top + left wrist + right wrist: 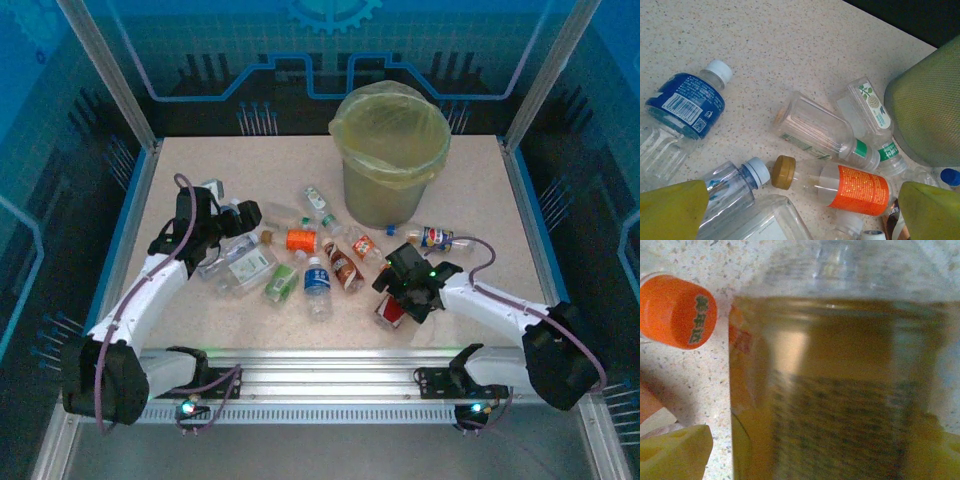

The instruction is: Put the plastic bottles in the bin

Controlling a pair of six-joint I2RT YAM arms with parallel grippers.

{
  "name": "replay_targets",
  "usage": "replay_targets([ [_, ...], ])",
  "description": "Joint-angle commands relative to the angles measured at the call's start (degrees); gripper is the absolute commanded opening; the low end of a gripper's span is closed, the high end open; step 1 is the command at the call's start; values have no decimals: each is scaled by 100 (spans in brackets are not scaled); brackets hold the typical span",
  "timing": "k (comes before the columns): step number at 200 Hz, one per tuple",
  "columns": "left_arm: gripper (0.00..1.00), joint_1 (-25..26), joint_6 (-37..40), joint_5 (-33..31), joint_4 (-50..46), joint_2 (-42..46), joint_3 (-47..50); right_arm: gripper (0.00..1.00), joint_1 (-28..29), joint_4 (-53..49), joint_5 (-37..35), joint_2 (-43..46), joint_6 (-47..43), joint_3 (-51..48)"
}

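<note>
Two bare stretches of the speckled table are lying open: the far right beside the bin, and the far left corner by the aluminium post. Blue panels are closing in the sides and back, and a metal rail is running along the near edge. The bin is standing upright at the far middle, its yellow-green bag folding over the rim. The plastic bottles are lying scattered between the arms, one blue-labelled bottle resting just beside the bin's base. The left gripper is hovering over the heap's left end, fingers spread wide, gripping nothing. The right gripper is straddling a red-labelled bottle, jaws standing wide, one yellow finger sitting apart from the bottle's wall.
</note>
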State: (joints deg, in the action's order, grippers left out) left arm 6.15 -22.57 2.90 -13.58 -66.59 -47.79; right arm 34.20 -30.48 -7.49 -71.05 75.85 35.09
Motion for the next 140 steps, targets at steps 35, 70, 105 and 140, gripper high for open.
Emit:
replay_targets([
  [35,99,-41,-68,80,75,162,14,95,-166,-61,-113,-450,-264,29],
  [70,99,-42,-69,64,71,204,2,86,-176,-76,-93,-707,-402,118],
  [105,99,-36,-60,18,82,265,19,71,-187,-356,-205,-709,-557,267],
  [140,99,-40,-63,-24,103,340,63,62,-172,-705,-482,-500,-796,466],
])
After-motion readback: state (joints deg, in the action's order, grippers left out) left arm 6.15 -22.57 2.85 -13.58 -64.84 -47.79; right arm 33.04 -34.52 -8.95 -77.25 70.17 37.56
